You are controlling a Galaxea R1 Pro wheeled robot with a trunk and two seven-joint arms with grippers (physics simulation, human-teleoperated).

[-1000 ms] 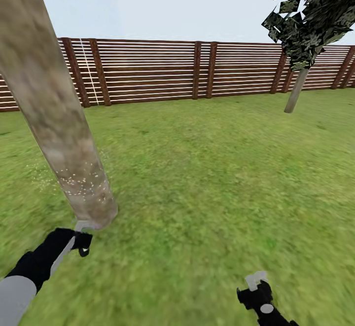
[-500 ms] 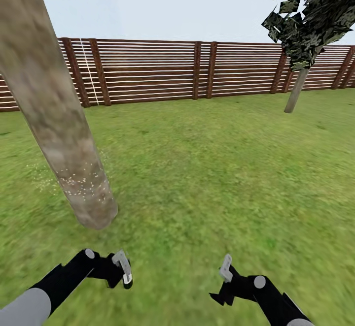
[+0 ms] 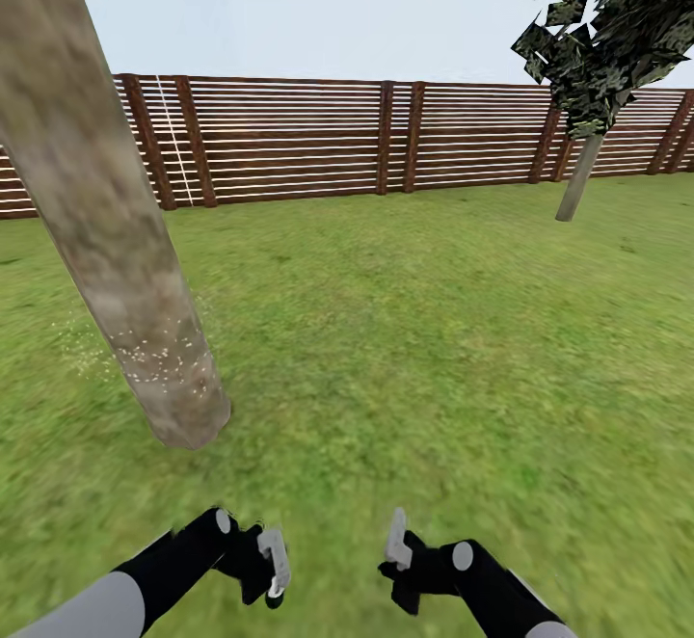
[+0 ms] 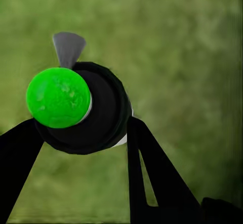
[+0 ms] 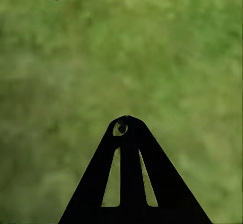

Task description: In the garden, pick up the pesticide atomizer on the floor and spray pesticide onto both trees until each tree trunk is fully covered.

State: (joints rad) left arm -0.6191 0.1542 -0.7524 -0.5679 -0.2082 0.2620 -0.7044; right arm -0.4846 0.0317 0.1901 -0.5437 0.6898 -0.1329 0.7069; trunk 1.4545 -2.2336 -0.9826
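While your two arms sit low over the lawn [image 3: 414, 330], the near tree trunk [image 3: 106, 224] rises just ahead of your left arm, leaning across the head view's left side, with pale specks scattered over its lower part. A second tree [image 3: 598, 50] stands well apart at the far right, close to the slatted fence [image 3: 308, 137] that closes off the grass. Open grass lies between you and that far tree.

Your left gripper [image 4: 83, 127] is clamped on the pesticide atomizer [image 4: 83, 110], one black finger on each side of its dark body. You look along the bottle's long axis in the left wrist view: a bright green round end faces that camera, and a grey tip sticks out beyond the body toward the grass.

Your right gripper [image 5: 129, 130] has its fingers pressed together with nothing between them, hanging over bare lawn.
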